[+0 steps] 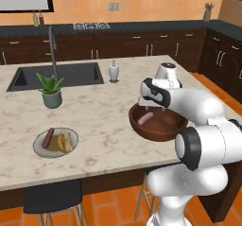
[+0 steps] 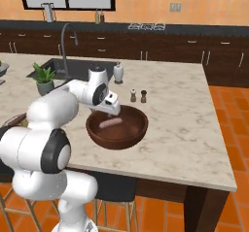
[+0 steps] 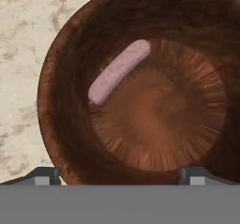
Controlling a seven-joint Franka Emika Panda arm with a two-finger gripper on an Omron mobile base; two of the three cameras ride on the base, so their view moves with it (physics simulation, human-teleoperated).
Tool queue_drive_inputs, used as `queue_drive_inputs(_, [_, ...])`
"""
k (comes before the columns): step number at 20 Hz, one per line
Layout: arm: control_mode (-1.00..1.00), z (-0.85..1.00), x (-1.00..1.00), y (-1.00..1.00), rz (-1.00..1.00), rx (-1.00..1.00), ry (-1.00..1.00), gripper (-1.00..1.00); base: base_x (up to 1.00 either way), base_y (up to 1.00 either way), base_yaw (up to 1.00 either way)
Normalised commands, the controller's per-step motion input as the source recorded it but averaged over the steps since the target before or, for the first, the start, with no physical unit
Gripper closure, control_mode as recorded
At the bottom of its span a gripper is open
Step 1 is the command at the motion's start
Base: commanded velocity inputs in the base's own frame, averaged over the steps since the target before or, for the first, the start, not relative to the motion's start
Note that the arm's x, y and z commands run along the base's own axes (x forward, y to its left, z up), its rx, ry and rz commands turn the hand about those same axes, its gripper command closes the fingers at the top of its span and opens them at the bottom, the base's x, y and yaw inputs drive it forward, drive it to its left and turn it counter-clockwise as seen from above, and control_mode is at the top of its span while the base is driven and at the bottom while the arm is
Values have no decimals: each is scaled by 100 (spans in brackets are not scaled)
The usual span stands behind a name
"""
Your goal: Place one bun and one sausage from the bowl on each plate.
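I had the gripper (image 3: 119,174) hanging over the bowl (image 3: 65,138), jaws spread wide, nothing pinched. One sausage (image 3: 118,70) lay inside the bowl, off centre. A plate (image 1: 40,149) with sausage and bun sat on the counter well left of the bowl.

The bowl (image 1: 158,126) sits on the counter (image 1: 104,111) near its front edge, with one sausage (image 3: 119,70) lying inside it. Well left of the bowl, a plate (image 1: 56,142) carries a sausage and a bun. Behind the bowl stand two shakers (image 2: 137,95), a dispenser (image 1: 113,72) and, farther left, the sink (image 1: 56,76) and a potted plant (image 1: 51,90).
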Motion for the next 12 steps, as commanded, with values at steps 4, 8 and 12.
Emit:
queue_drive_inputs(4, [-100, -60, 82, 6, -29, 18, -1, -100, 0, 0, 0])
queue_drive_inputs(8, [-100, -67, 57, -4, -33, 27, -2, -100, 0, 0, 0])
queue_drive_inputs(12, [-100, -64, 59, -12, -20, 26, -5, -100, 0, 0, 0])
